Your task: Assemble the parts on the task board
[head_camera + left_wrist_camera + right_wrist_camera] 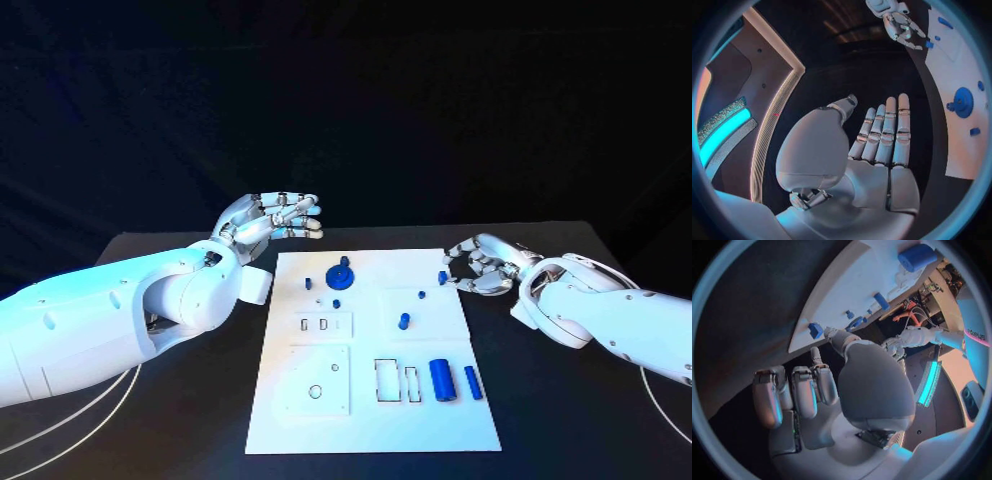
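The right hand (480,266) is hovering at the far right edge of the task board (372,440), its fingers curled in around a small blue part (443,278) at the board's edge; whether the fingers are actually pinching that part cannot be told. The left hand (271,220) is hanging above the table just beyond the board's far left corner, holding nothing, its fingers loosely bent and apart.

On the board, a blue gear (340,275) is sitting near the far edge, between the two hands and apart from both. A small blue peg (404,321) is lying near the board's middle. Two blue cylinders (443,379) are lying side by side toward the near right, well apart from both hands.

The left wrist view is showing the left hand's fingers (888,131) extended side by side, with the gear (963,102) on the board beyond them. The right wrist view is showing the right hand's fingers (792,392) bent, with the small blue part (816,330) at the board's edge just past them.
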Robot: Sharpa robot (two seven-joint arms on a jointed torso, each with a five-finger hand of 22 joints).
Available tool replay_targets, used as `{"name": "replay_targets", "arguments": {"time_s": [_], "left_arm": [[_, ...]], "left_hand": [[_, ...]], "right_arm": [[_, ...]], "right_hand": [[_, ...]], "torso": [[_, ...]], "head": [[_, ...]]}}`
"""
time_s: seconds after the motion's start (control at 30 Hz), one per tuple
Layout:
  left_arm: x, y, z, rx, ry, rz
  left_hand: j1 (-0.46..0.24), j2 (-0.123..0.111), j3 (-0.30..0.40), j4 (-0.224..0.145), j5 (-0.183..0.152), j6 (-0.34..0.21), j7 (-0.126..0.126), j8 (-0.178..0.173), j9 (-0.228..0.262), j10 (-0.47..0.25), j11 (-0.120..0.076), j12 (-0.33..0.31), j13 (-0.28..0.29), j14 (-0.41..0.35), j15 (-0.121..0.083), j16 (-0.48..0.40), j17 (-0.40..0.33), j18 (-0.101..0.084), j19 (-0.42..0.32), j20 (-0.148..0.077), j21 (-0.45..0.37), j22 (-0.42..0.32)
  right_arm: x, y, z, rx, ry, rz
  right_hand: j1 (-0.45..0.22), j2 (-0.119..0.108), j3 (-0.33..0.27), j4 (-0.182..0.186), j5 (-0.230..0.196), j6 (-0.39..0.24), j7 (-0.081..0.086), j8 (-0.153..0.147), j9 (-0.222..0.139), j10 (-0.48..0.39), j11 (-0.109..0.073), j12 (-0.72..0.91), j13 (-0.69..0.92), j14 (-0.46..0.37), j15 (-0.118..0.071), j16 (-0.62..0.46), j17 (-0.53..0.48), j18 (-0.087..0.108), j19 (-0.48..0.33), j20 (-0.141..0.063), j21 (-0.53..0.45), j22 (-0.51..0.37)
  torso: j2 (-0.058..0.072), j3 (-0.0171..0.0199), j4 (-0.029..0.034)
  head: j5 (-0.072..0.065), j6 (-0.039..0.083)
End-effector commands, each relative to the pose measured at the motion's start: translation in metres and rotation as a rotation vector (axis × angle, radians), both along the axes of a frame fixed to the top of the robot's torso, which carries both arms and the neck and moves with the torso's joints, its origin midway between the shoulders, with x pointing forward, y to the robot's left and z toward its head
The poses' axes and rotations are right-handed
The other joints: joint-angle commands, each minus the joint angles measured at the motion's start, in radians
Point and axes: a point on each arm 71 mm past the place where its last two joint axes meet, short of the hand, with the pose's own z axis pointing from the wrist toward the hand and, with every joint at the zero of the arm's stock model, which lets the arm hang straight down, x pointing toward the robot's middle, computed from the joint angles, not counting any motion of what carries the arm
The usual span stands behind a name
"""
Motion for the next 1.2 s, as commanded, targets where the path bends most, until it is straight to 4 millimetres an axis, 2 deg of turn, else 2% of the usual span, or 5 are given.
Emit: {"name": "replay_targets", "arguments": {"time_s": [0.03,0.2,0.4,0.63,1.2], "left_arm": [[-0.0005,-0.0020,0.0012,-0.014,-0.009,-0.019],[-0.0004,-0.0018,0.0011,-0.014,-0.008,-0.018],[-0.0006,-0.0019,0.0011,-0.014,-0.008,-0.019],[-0.0006,-0.0017,0.0011,-0.014,-0.007,-0.019],[-0.0004,-0.0003,0.0009,-0.012,-0.005,-0.017]], "left_hand": [[-0.003,0.001,0.003,0.000,0.003,-0.009,0.040,-0.005,0.002,-0.010,0.000,-0.004,0.001,-0.007,0.000,0.004,0.001,0.008,-0.006,-0.001,0.005,0.001],[-0.003,0.001,0.003,0.000,0.003,-0.009,0.040,-0.005,0.002,-0.010,0.000,-0.004,0.001,-0.007,0.000,0.004,0.001,0.008,-0.006,-0.001,0.005,0.001],[-0.003,0.001,0.003,0.000,0.003,-0.009,0.040,-0.005,0.002,-0.010,0.000,-0.004,0.001,-0.007,0.000,0.004,0.001,0.008,-0.006,-0.001,0.005,0.001],[-0.003,0.001,0.003,0.000,0.003,-0.009,0.040,-0.005,0.002,-0.010,0.000,-0.004,0.001,-0.007,0.000,0.004,0.001,0.008,-0.006,-0.001,0.005,0.001],[-0.003,0.001,0.003,0.000,0.003,-0.009,0.040,-0.005,0.002,-0.010,0.000,-0.004,0.001,-0.007,0.000,0.004,0.001,0.008,-0.006,-0.001,0.005,0.001]], "right_arm": [[-0.0010,0.0040,-0.0040,-0.001,0.018,0.020],[-0.0014,0.0075,-0.0071,-0.009,0.023,0.028],[0.0005,0.0081,-0.0087,-0.016,0.024,0.020],[0.0027,0.0080,-0.0093,-0.019,0.022,0.010],[0.0069,0.0103,-0.0114,-0.026,0.029,0.005]], "right_hand": [[0.007,-0.001,-0.005,-0.002,-0.003,-0.009,0.000,-0.004,-0.001,-0.006,-0.002,-0.002,0.132,0.100,0.005,0.004,0.240,-0.008,0.087,0.006,-0.005,0.246],[0.010,0.002,-0.003,-0.003,0.000,-0.007,0.000,-0.003,0.000,-0.005,-0.001,-0.002,0.133,0.100,0.005,0.005,0.240,-0.008,0.087,0.006,-0.004,0.247],[0.009,0.015,0.003,-0.003,0.008,0.007,-0.001,0.002,0.002,-0.002,-0.002,0.002,0.137,0.101,0.005,0.005,0.240,-0.008,0.089,0.006,-0.002,0.248],[0.006,0.031,0.013,0.000,0.011,0.020,-0.002,0.006,0.004,0.001,-0.003,0.005,0.140,0.101,0.004,0.005,0.242,-0.009,0.091,0.006,0.000,0.250],[0.007,0.052,0.029,-0.001,0.012,0.033,-0.004,0.011,0.006,0.006,-0.006,0.009,0.144,0.101,0.002,0.006,0.244,-0.010,0.093,0.004,0.003,0.253]], "torso": [[-0.001,-0.0002,-0.0003],[-0.001,0.0009,-0.0022],[-0.001,-0.0002,-0.0028],[-0.001,0.0006,0.0006],[-0.001,0.0010,-0.0004]], "head": [[0.002,-0.005],[0.003,-0.007],[0.001,-0.007],[0.000,-0.008],[0.001,-0.009]]}}
